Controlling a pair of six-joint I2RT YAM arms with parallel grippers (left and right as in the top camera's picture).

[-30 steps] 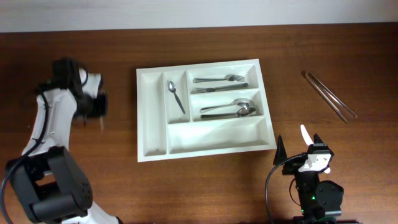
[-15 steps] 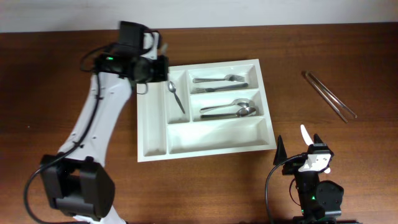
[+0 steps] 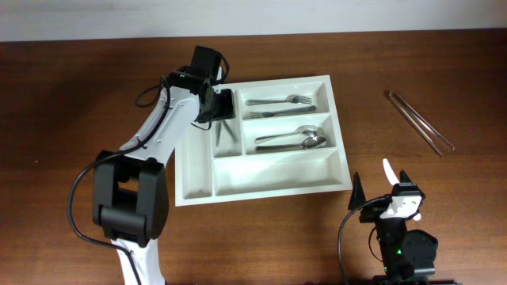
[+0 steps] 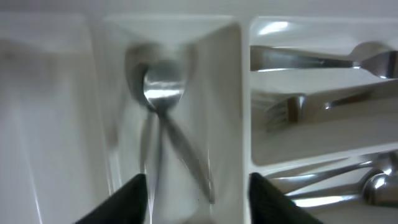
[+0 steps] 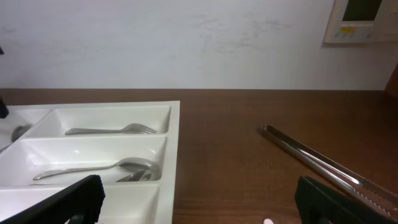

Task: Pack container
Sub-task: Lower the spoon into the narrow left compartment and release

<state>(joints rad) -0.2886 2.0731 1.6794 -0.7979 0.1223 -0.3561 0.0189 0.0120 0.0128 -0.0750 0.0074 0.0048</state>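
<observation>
Overhead view: the container (image 3: 342,176), a white compartmented tray, is lying flat near the middle of the brown counter (image 3: 95,103), its narrow lengthwise sections on the left arm's side and its wider crosswise sections on the other; the left arm (image 3: 162,131) is reaching in from the tray's left edge and hanging over the far end of the second narrow section.

Left wrist view: the left fingers (image 4: 132,202) are standing apart with nothing clamped between them; a teaspoon (image 4: 163,88) is lying below them on the floor of that narrow section, bowl toward the far wall (the blur is showing two diverging handles, so whether one spoon or two are lying there cannot be told).

Overhead view again: two forks (image 3: 279,100) are lying crosswise in the far right part of the tray; larger spoons (image 3: 295,139) are resting in the crosswise section just nearer.

Right wrist view: the right fingers (image 5: 78,200) are spread wide and holding nothing; they are hanging low above the counter, just off the tray's near right corner and apart from it; a pair of metal tongs (image 5: 317,163) is lying on the counter well to the right of the tray, touching neither it nor the fingers.
</observation>
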